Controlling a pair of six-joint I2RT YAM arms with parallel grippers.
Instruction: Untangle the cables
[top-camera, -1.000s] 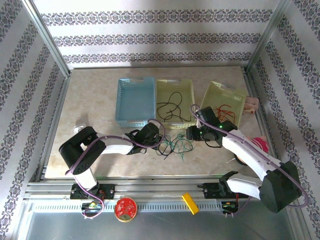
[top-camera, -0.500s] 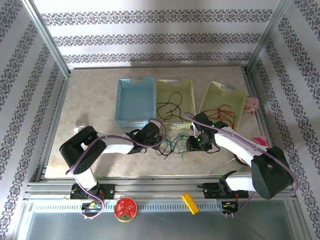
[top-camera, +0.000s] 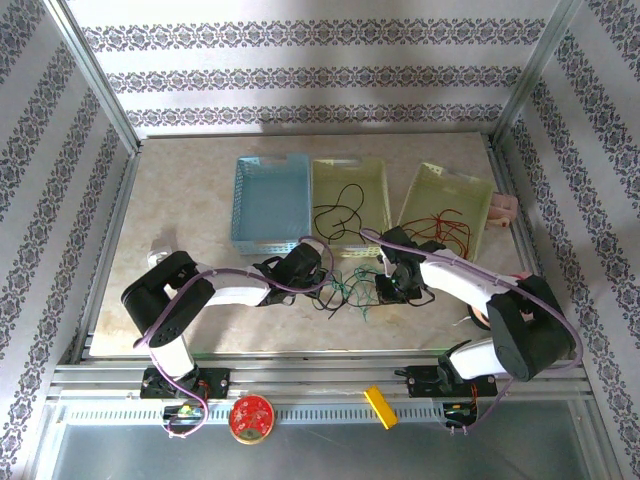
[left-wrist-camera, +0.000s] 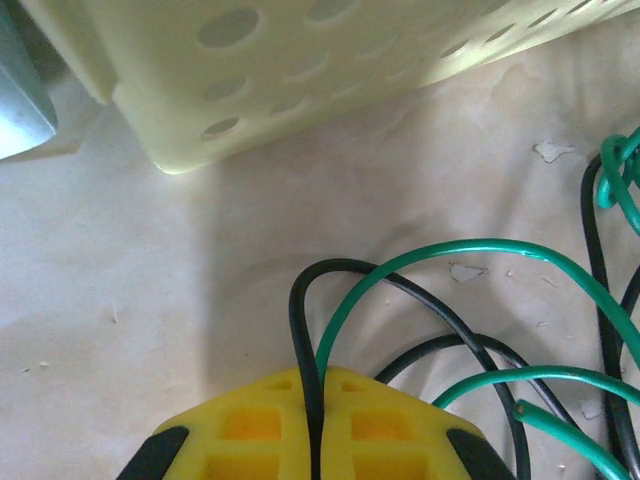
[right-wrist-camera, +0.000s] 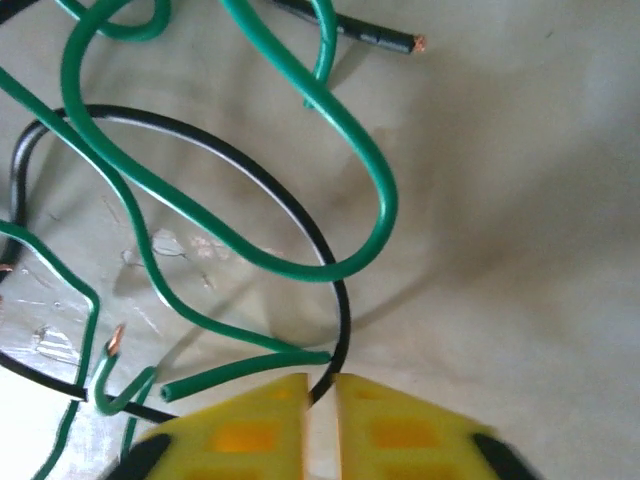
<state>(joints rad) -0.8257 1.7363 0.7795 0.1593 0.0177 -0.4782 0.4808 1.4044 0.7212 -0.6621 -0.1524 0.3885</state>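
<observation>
Green and black cables (top-camera: 350, 290) lie in a loose clump on the counter (top-camera: 200, 200), directly between the two arms. Left gripper (top-camera: 316, 274), at the clump's left edge: jaws pinched on a black strand (left-wrist-camera: 293, 310). Right gripper (top-camera: 388, 287), at the right edge: jaws closed to a slit, a black strand passing beneath the fingertips; whether it is the same one, cannot tell. Axis runs left–right. Judgement: pulling apart should draw it through the green loops (right-wrist-camera: 383, 195).
</observation>
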